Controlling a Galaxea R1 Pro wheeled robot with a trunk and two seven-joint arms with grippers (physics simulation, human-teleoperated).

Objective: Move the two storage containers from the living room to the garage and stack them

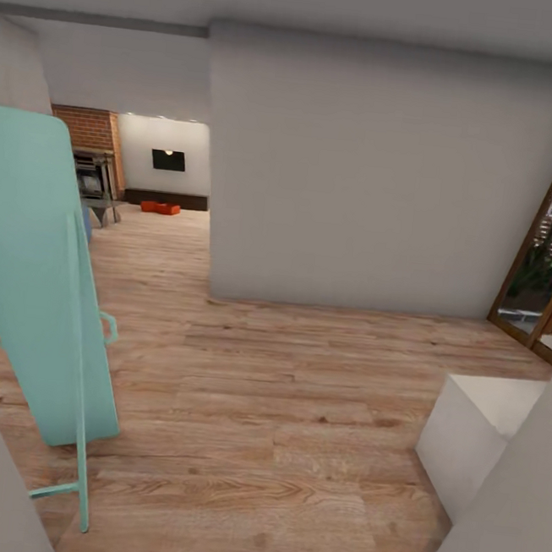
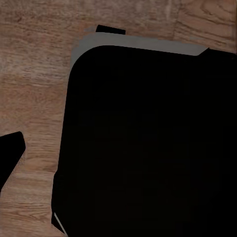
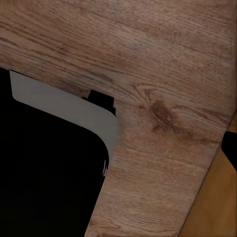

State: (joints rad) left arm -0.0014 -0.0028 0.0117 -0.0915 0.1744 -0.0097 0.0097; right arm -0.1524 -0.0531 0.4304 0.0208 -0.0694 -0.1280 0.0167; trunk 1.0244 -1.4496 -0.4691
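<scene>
Far across the light wood plank floor (image 1: 292, 448), by the long low dark-wood cabinet (image 1: 166, 199) under the black wall TV (image 1: 168, 160) | two orange-red open-topped storage containers (image 1: 161, 208), side by side | likely light, stiff, thin-walled; grasp opposite rims | grippers: openness cannot be told.

I am looking down a passage over the plank floor (image 1: 279, 412) toward the living room (image 1: 155, 170) far ahead on the left. The two storage containers (image 1: 161, 208) are sitting side by side on its floor, before the low cabinet (image 1: 167, 199), with the TV (image 1: 168, 160) above. A wall block (image 1: 380, 176) is standing ahead to the right; a leaning board (image 1: 37, 285) is standing near on my left, a glazed door (image 1: 551, 245) at far right.
</scene>
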